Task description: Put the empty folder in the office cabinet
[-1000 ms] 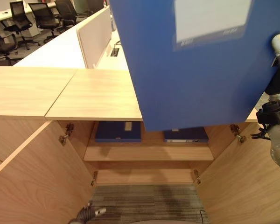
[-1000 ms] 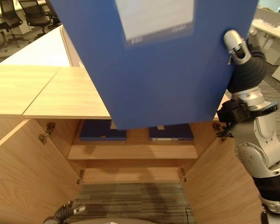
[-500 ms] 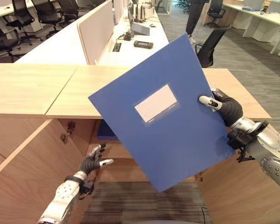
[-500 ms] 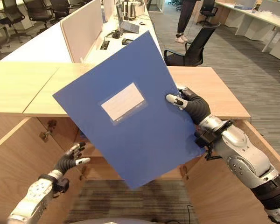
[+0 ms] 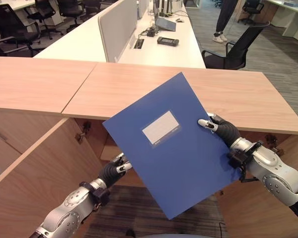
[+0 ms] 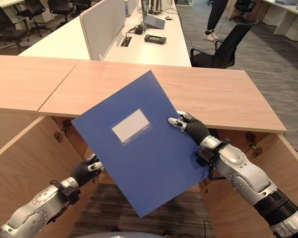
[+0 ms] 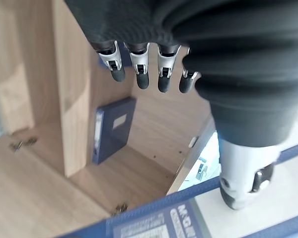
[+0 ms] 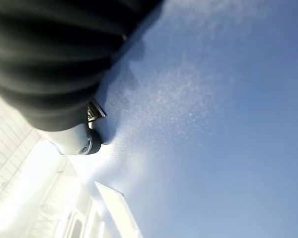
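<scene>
- Blue and flat, the folder point(image 5: 176, 148) is held tilted in the middle of the head views, above the open front of the cabinet point(image 5: 35, 173), its pale label point(image 5: 160, 127) facing up.
- The right hand point(image 5: 219, 128) is seen at the folder's right edge — thumb pressed on the upper face, the other fingers hidden behind the cover, so the folder is pinched there.
- The left hand point(image 6: 85, 169) is seen at the lower left, just beside the folder's lower-left edge; in its wrist view its fingers point(image 7: 138, 74) are shown straight and spread, with nothing gripped, and whether the edge is touched cannot be told.
- Past those fingers, inside the cabinet, a dark blue binder point(image 7: 111, 129) is seen lying on a wooden shelf.
- The light wood cabinet top point(image 5: 248, 99) is spread across the frame behind the folder.
- Further back — upper part of the frame — a white desk with a divider panel point(image 5: 116, 25), black office chairs point(image 5: 233, 49) and a person's legs point(image 5: 223, 17) are seen.
</scene>
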### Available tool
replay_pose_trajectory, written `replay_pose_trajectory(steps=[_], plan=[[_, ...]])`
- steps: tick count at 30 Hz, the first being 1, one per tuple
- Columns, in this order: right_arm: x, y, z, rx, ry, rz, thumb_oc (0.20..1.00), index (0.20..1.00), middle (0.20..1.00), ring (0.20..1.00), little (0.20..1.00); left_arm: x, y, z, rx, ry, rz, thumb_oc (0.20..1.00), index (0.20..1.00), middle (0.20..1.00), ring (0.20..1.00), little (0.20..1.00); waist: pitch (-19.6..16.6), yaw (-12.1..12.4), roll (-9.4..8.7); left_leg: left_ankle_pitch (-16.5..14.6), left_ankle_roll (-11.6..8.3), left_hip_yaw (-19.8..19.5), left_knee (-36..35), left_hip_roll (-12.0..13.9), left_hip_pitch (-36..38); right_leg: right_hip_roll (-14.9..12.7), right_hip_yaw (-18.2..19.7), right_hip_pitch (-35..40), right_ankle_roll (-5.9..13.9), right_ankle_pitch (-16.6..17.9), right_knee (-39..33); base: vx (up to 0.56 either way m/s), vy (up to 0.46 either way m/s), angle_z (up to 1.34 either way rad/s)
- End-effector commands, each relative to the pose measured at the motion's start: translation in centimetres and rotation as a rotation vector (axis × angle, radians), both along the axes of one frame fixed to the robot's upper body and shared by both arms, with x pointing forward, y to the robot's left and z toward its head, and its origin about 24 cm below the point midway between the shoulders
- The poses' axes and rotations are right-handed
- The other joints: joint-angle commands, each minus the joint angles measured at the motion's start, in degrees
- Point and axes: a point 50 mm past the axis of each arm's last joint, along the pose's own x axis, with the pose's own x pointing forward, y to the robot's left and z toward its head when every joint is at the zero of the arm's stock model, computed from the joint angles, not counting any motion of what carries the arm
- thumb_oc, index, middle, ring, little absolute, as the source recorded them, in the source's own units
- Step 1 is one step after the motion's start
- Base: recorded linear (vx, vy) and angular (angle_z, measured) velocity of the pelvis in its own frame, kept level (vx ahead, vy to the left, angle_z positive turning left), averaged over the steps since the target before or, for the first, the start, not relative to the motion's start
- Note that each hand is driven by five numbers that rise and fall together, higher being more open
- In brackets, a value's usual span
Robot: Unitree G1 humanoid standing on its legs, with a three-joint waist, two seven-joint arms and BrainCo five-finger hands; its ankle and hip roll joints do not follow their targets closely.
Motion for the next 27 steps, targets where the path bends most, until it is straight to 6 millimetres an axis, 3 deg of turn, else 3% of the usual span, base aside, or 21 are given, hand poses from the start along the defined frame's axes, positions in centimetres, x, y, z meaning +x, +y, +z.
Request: replay_pose_trajectory(steps=[1,14,27], plan=[[0.6,1.4,2.5,0.039,-0.132,0.045,0.2,0.2,0.2,0.2,0.2,1.0,-1.1,2.5,-0.087,-0.073,-0.075,1.0,1.0,1.0,1.0,1.0,-1.6,0.6,-0.98,-2.8,-0.06,-1.2,0.2,-1.2,0.0,1.1,1.9,-0.5,0.59,-2.1,2.3,0.0,0.0,0.0],[1.6,0.0,3.0,0.032,-0.181,-0.049,0.2,0.2,0.2,0.2,0.2,0.2,-2.2,2.6,-0.141,-0.026,-0.141,1.0,1.0,1.0,1.0,1.0,-1.2,1.0,-0.87,-2.9,0.19,-1.7,0.3,-1.3,0.0,1.1,1.8,-0.4,0.62,-2.2,2.2,0.0,0.0,0.0],[1.5,0.8,1.9,0.045,-0.15,-0.027,0.2,0.2,0.2,0.2,0.2,0.9,-3.6,4.3,-0.196,-0.095,-0.182,1.0,1.0,1.0,1.0,1.0,-1.0,1.4,-1.07,-3.2,0.36,-2.3,0.3,-1.5,0.0,1.0,1.7,-0.1,0.53,-2.5,2.3,0.0,0.002,0.02]])
